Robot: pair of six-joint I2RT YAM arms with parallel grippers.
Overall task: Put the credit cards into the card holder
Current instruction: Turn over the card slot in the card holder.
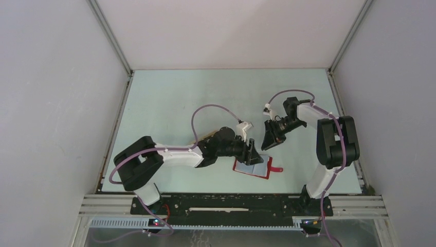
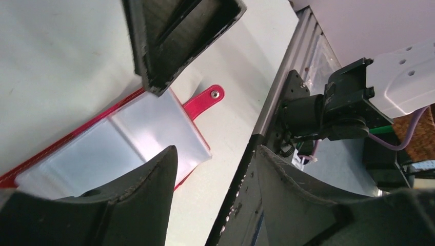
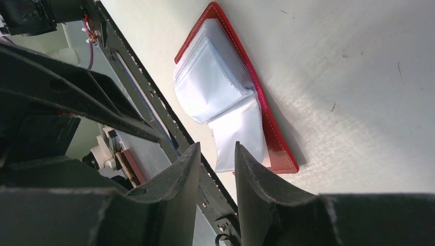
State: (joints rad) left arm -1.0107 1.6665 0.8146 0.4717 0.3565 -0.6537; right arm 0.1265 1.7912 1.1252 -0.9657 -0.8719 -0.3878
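Observation:
The card holder lies open near the table's front edge, red with pale grey-blue pockets and a red snap tab pointing right. My left gripper hovers over its left part, jaws open and empty. My right gripper hangs just behind the holder, its jaws a narrow gap apart with nothing between them. In the right wrist view the holder's pockets fan up loosely. The credit cards are out of view.
A beige tray edge peeks out from behind the left forearm. The black front rail runs just below the holder. The right arm's base stands at the rail, and white walls enclose the table.

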